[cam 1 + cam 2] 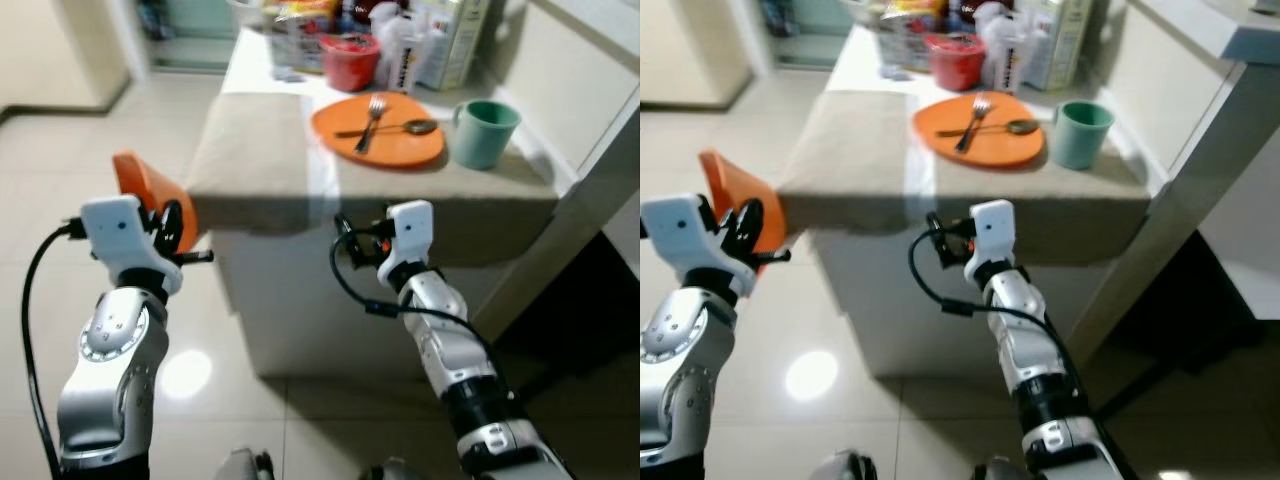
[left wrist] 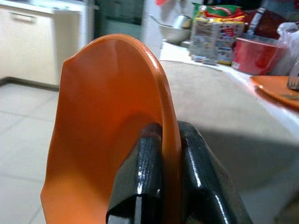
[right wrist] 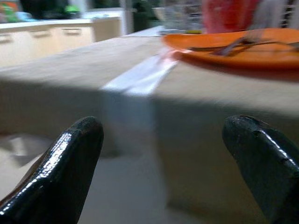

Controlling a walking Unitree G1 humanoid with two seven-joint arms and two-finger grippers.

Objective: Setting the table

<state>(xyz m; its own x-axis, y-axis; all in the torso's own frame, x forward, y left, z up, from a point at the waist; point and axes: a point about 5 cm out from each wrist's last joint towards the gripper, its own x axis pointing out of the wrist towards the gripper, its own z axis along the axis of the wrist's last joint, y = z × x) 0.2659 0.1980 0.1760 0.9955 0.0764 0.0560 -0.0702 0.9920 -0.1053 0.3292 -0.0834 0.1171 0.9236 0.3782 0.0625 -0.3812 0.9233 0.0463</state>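
Observation:
My left gripper is shut on the rim of an orange plate, held on edge beside the table's near left corner. Both black fingers clamp the plate. A second orange plate lies on the beige tablecloth with a fork and a spoon on it. Beside that plate stands a green cup. My right gripper is open and empty in front of the table's near edge; its wrist is just below the cloth.
A red bowl, bottles and food packages crowd the table's far end. A white wall and ledge run along the right. Tiled floor lies open to the left of the table.

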